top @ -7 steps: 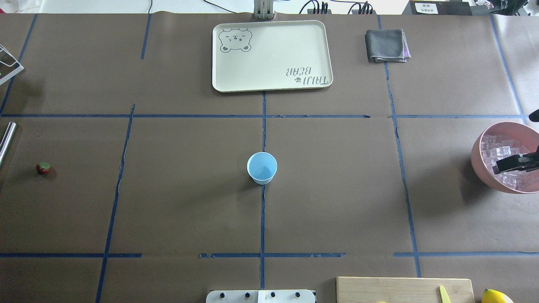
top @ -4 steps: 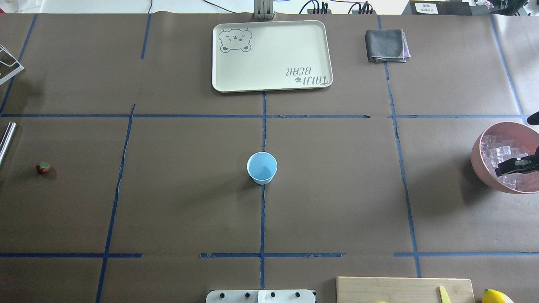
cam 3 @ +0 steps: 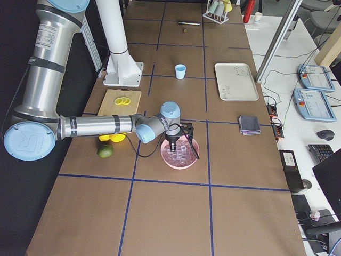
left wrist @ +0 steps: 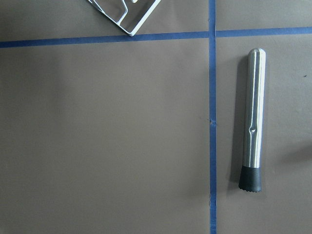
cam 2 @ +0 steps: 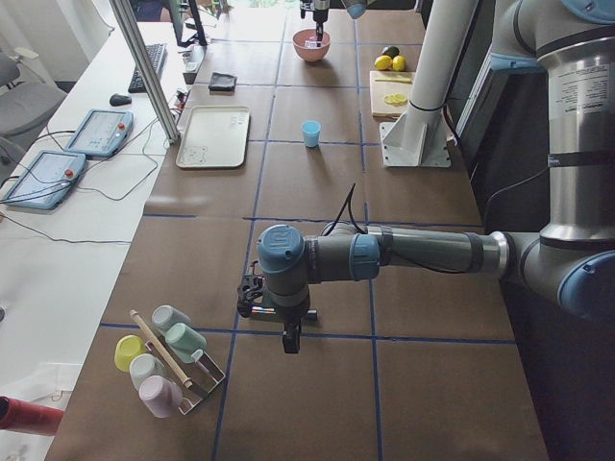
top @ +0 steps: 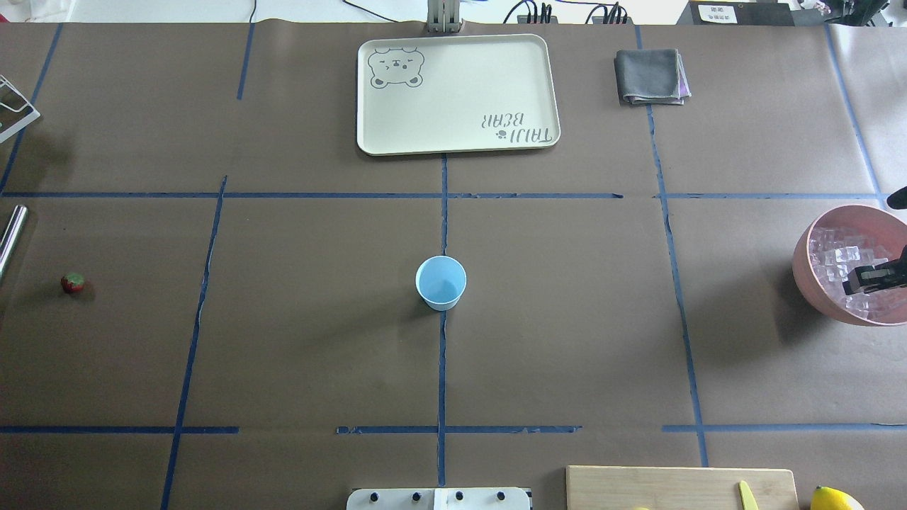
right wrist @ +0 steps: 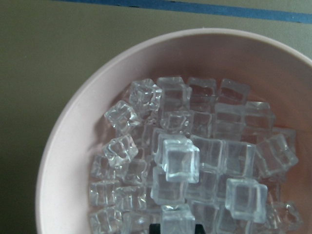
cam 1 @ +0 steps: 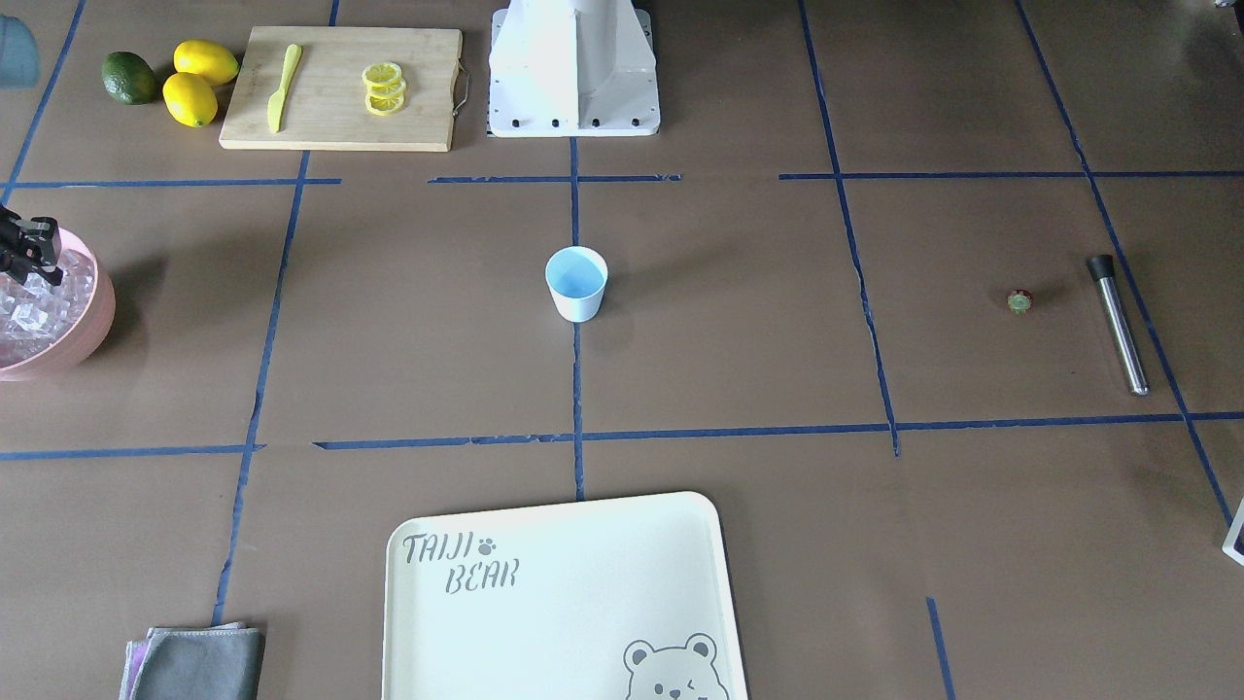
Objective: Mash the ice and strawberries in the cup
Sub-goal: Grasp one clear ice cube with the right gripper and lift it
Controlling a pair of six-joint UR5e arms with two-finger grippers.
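Note:
The light-blue cup (top: 441,282) stands empty at the table's middle, also in the front view (cam 1: 576,282). The ice (right wrist: 178,158) fills a pink bowl (top: 804,262) at the right edge. My right gripper (top: 852,282) hangs just over the ice with its jaws apart and an ice cube between them; in the front view it (cam 1: 44,255) is at the bowl's far rim (cam 1: 97,311). The strawberry (top: 72,283) lies at the far left next to a steel muddler (left wrist: 253,117). My left gripper (cam 2: 288,341) shows only in the exterior left view, empty, and I cannot tell whether it is open or closed.
A cream tray (top: 457,92) and a folded grey cloth (top: 650,76) lie at the far side. A cutting board (cam 1: 340,87) with lemon slices and a yellow knife, two lemons (cam 1: 199,83) and a lime sit near the robot base. A wire cup rack (cam 2: 168,360) stands at the left end.
My right gripper has come down a little over the bowl. The cup, strawberry and muddler have not moved.

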